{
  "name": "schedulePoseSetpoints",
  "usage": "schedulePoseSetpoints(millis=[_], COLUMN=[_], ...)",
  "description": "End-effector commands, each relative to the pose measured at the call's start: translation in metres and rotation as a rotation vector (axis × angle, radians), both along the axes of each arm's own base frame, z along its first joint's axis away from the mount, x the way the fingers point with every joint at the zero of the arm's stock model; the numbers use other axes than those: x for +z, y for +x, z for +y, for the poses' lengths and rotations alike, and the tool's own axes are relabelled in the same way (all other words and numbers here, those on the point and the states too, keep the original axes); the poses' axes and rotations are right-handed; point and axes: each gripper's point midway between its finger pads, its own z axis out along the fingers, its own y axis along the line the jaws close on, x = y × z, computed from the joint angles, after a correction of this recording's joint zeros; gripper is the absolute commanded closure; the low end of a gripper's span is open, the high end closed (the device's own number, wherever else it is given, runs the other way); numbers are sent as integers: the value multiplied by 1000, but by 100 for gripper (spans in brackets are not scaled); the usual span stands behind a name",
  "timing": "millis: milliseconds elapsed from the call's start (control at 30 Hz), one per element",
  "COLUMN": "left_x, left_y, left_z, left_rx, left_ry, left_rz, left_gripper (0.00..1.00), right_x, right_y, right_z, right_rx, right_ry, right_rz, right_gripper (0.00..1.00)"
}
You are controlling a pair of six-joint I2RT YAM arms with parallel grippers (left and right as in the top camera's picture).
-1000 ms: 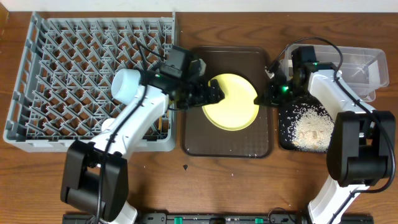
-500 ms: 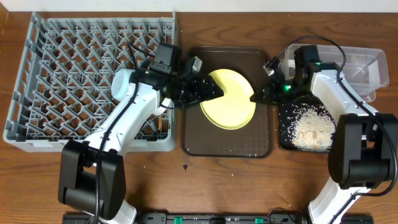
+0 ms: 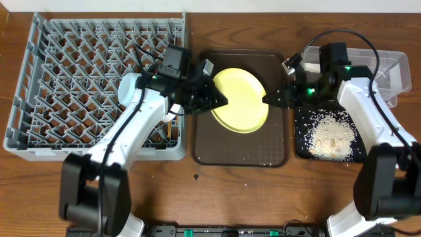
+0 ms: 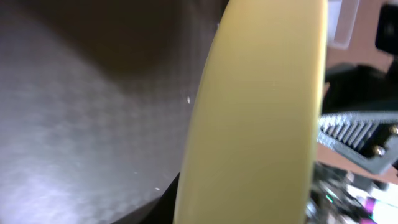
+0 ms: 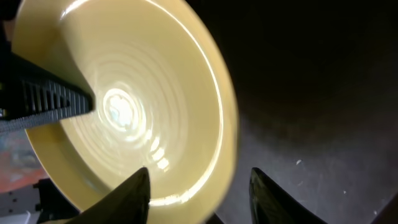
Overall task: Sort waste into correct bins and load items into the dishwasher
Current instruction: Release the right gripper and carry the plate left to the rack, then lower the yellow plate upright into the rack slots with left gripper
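Overhead, we see the yellow plate (image 3: 240, 102) over the brown tray (image 3: 240, 160). The left fingers (image 3: 217, 100) pinch its left rim and the right fingers (image 3: 271, 99) sit at its right rim. The grey rack (image 3: 20, 141) stands just left of the tray, and the black tray (image 3: 297, 150) of rice scraps (image 3: 329, 135) lies against the tray's right side. The clear tub (image 3: 388, 69) is behind that, further right of the tray.

From the left wrist, the plate fills the view nearly edge-on, with the tray's dull textured floor behind it. We cannot see the fingertips themselves here.

From the right wrist, our two dark fingertips (image 5: 138, 193) are spread wide with the plate's rim between them, gripping nothing. A ribbed left finger lies across the plate's upper face.

We judge the step to be handing the plate fully to the left arm for racking. The right fingers should back straight off the rim, and the left pinch must stay deep enough that the glossy plate cannot pivot. The tray looks slick and the wooden bench (image 3: 197, 197) in front of it is bare, so there is room to swing left.
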Motion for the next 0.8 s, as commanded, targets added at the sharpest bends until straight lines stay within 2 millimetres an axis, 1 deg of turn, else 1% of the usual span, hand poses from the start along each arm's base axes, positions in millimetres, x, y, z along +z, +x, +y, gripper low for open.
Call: schedulePoseSetpoints(millis=[0, 133, 200, 267, 333, 400, 467, 533, 567, 633, 667, 767], left_x=[54, 91, 108, 124, 137, 148, 147, 136, 126, 114, 110, 105], left_y=[13, 9, 3, -4, -11, -15, -10, -2, 3, 10, 13, 22], left_z=[49, 136, 179, 217, 249, 276, 282, 285, 287, 293, 299, 323], left_rx=[150, 351, 422, 446, 451, 437, 363, 231, 148, 73, 64, 110], left_ry=[157, 475, 654, 859, 1063, 1262, 1336, 1406, 1445, 1498, 1537, 1686], left_rz=[-245, -438, -518, -593, -632, -640, -645, -632, -612, -572, -546, -457], left_gripper=[92, 92, 92, 92, 92, 92, 92, 92, 92, 92, 92, 92], right_x=[30, 60, 73, 86, 96, 107, 113, 117, 117, 117, 117, 116], right_y=[-5, -24, -33, -40, -45, -50, -52, -54, -54, -55, -55, -56], right_z=[-14, -20, -20, -19, -18, -16, -16, -17, -17, -17, -17, -17], right_rx=[-27, -40, -40, -47, -56, -53, -56, -60, -61, -60, -60, -60], right_ry=[-47, -101, -113, -119, -121, -117, -115, -114, -115, -115, -115, -115], right_rz=[-95, -161, -192, -220, -245, -285, -306, -316, -317, -314, -311, -308], right_gripper=[48, 46, 46, 46, 46, 45, 45, 45, 44, 44, 44, 43])
